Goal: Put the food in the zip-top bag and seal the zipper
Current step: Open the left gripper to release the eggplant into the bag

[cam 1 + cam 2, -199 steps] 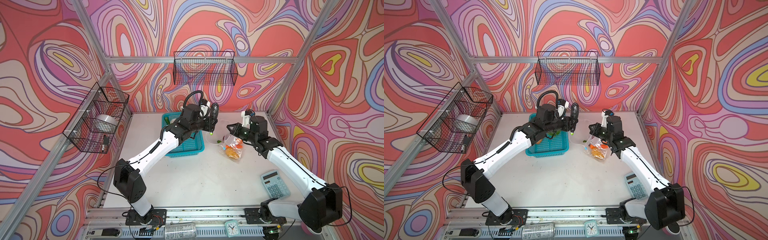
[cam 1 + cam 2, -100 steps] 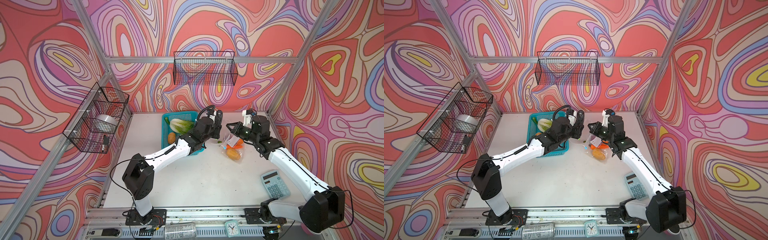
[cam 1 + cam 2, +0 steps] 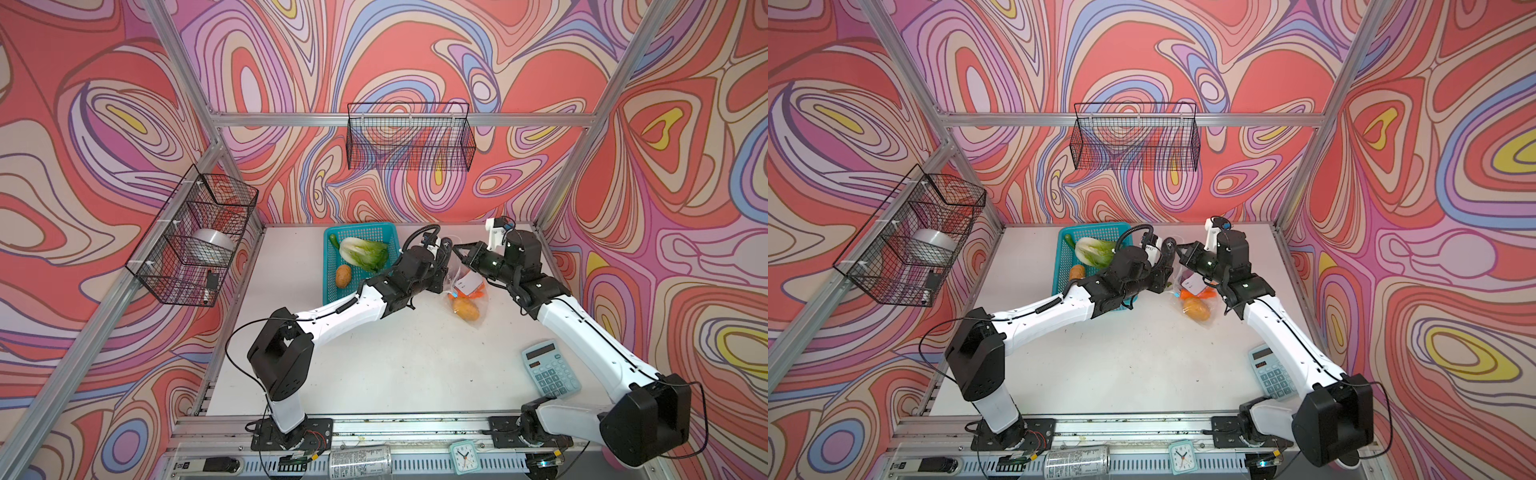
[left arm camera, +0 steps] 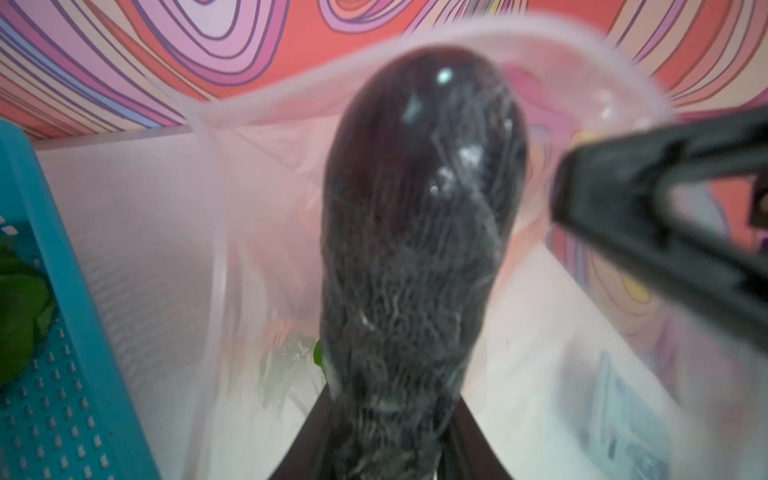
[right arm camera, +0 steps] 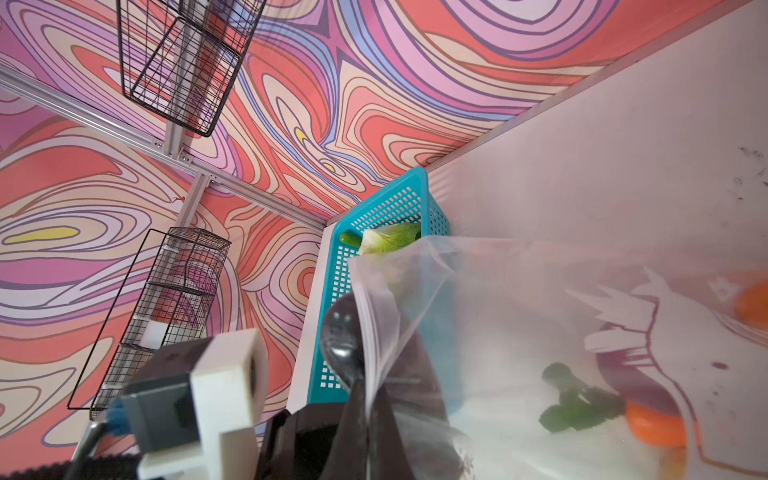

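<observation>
Swirl-patterned walls closed in the white surface [image 3: 395,365] on three sides, with metal posts at the back corners. The front half lay open, apart from a calculator [image 3: 550,369] near the right edge. A teal basket [image 3: 327,270] sat close to the back edge, and both arms met just to the right of it.

The basket held a cabbage [image 3: 363,253], a potato [image 3: 343,276] and a small green piece [image 3: 333,240].

The bag [image 3: 464,289] lay just beside the basket, mouth raised toward the back. Inside it were a carrot [image 3: 478,293] and a second potato [image 3: 466,308]. The right wrist view also showed a green sprig [image 5: 577,407] in there.

The right gripper [image 3: 457,248] was pinched tight on the bag's mouth edge, holding it up. The left gripper [image 3: 444,250], partly closed, clasped an eggplant [image 4: 419,232]. The eggplant's rounded tip was at the open mouth, but how far in could not be told.

A wire rack [image 3: 409,137] hung on the back wall, and another [image 3: 166,266] on the left wall held a silvery roll [image 3: 212,245].
</observation>
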`<state>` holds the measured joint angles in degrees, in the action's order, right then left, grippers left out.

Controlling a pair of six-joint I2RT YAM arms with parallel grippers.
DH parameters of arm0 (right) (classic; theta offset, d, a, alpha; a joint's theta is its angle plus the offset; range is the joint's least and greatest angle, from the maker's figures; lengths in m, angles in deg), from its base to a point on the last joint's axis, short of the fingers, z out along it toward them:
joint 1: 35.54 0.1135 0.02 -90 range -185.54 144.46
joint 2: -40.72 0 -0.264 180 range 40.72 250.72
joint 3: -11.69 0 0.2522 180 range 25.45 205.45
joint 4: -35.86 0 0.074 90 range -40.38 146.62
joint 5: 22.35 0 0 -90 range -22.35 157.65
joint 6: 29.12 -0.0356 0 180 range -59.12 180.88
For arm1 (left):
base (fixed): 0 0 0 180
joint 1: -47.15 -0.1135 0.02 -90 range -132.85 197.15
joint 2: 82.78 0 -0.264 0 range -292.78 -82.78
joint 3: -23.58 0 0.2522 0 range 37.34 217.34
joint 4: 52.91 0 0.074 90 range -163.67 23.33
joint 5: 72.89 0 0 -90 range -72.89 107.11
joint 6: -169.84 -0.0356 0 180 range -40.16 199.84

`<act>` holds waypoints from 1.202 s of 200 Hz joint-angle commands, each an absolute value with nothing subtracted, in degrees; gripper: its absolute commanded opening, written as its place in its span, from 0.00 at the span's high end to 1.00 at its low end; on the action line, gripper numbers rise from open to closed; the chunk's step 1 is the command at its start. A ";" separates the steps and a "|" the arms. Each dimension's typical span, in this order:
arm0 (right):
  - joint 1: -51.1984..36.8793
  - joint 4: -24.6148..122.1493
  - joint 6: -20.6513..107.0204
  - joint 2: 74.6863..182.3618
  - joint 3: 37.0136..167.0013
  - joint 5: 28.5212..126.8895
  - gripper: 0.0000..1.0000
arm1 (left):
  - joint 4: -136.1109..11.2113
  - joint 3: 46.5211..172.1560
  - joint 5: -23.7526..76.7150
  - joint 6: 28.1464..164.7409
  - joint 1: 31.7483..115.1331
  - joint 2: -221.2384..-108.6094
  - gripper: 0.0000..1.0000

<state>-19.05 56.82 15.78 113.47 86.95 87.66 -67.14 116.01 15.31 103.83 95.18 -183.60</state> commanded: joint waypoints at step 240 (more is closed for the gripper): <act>-19.02 55.14 16.41 113.53 86.98 86.82 1.00 | -90.87 120.28 5.52 97.86 85.80 -169.81 0.00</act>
